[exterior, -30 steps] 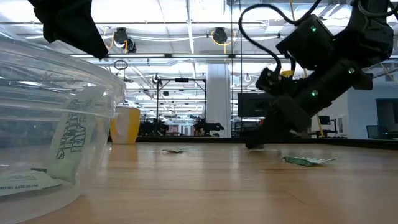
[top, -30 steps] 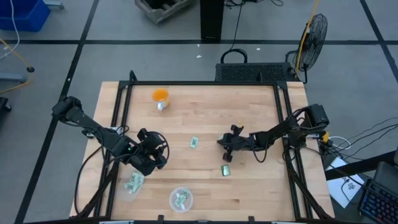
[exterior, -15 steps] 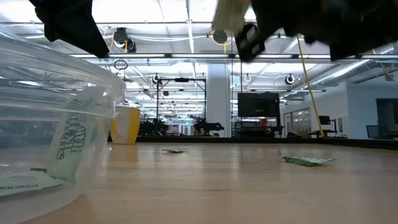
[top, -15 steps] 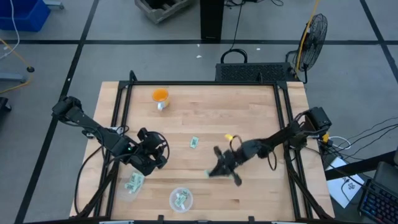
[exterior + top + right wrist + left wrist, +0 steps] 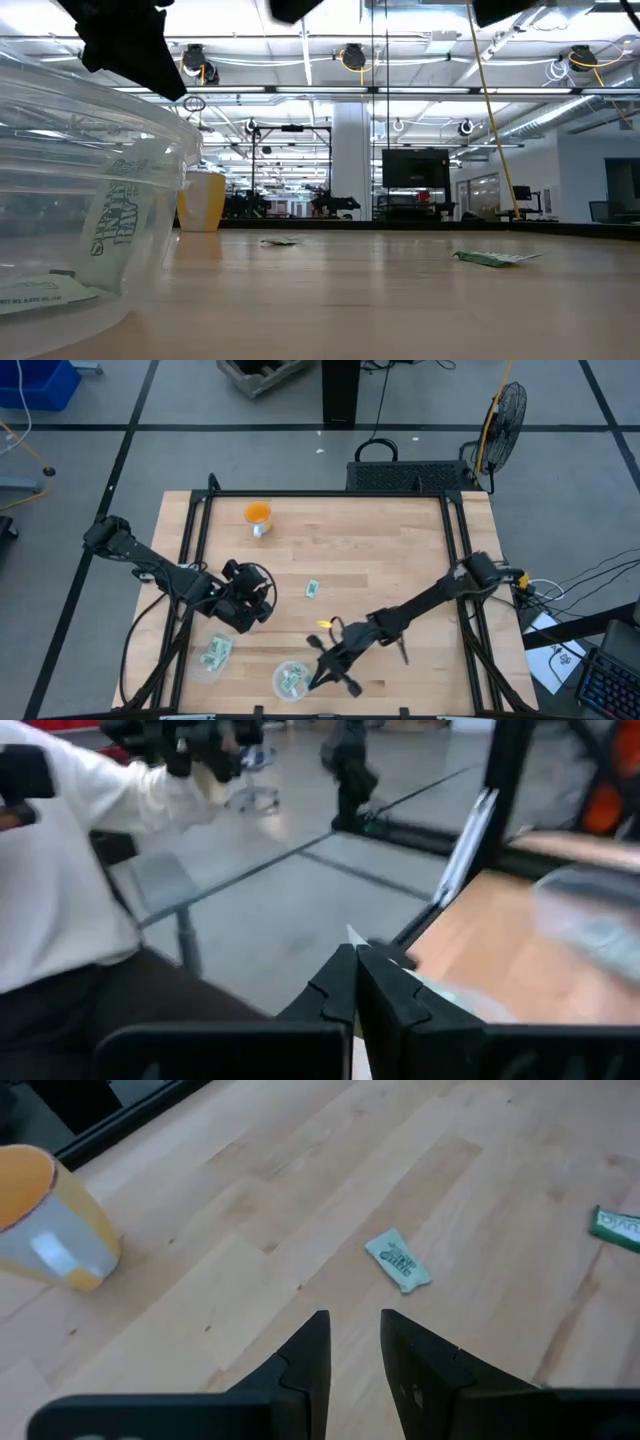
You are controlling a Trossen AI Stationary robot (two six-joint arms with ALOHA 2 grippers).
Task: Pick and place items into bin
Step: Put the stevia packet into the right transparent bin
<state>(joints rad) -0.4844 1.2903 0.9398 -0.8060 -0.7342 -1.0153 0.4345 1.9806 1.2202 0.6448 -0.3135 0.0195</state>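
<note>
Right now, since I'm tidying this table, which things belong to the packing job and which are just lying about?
Job in hand: loose packet; second packet; clear bin holding packets; right gripper beside the bin; left gripper, open, over the table.

Lying about: white-and-yellow mug, orange inside; fan beyond the table.

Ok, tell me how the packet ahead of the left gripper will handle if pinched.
The packet lies flat on the table, so it is probably thin, light and awkward to pinch. Its wrapper looks creased, so it likely flops. Being flat, it should slide, not roll, if the left gripper nudges it.
</note>
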